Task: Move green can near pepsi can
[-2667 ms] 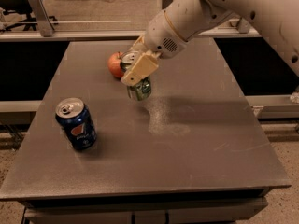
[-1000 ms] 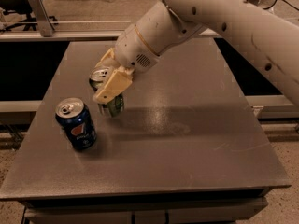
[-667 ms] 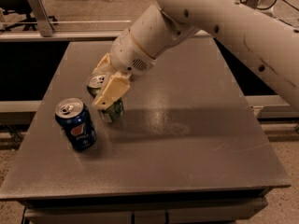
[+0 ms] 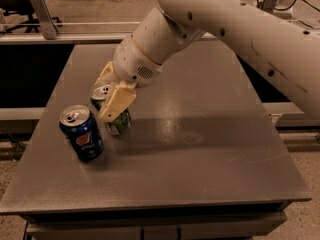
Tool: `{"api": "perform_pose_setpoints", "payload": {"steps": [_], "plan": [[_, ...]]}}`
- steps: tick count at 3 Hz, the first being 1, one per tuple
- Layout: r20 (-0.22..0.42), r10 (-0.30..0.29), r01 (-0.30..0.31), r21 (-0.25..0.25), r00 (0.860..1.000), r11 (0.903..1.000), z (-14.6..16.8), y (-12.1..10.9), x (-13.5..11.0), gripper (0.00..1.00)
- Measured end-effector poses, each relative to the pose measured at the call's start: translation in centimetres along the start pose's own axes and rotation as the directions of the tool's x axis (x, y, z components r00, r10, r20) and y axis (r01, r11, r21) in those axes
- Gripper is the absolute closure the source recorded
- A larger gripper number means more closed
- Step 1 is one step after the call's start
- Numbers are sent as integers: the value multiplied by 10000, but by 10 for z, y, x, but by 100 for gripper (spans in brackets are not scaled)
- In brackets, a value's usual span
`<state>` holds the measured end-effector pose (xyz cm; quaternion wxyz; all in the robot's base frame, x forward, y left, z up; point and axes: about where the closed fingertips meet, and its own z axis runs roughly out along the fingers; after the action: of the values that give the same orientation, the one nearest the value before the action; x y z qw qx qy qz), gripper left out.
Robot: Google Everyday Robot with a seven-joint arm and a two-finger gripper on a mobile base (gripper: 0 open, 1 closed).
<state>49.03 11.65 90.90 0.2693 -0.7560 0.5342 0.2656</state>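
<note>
Having sunk lower over the last second, the cream two-finger gripper (image 4: 111,104) is opening around the tilted green soda can (image 4: 120,123) with its silver top, which now sits just beside, not touching, the upright dark blue Pepsi can (image 4: 83,134) on the grey tabletop (image 4: 200,159).

- The gripper (image 4: 111,105), opening around the green can (image 4: 120,123): matt cream plastic.
- The green can and pepsi can (image 4: 83,135): glossy painted metal.
- Table (image 4: 200,149): smooth grey, faint sheen.
</note>
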Motion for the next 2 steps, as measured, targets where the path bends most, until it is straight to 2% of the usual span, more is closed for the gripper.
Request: {"api": "perform_pose_setpoints", "payload": {"steps": [2], "plan": [[-4,-47,47,-51,10000,10000,3,1,-2,36]]}}
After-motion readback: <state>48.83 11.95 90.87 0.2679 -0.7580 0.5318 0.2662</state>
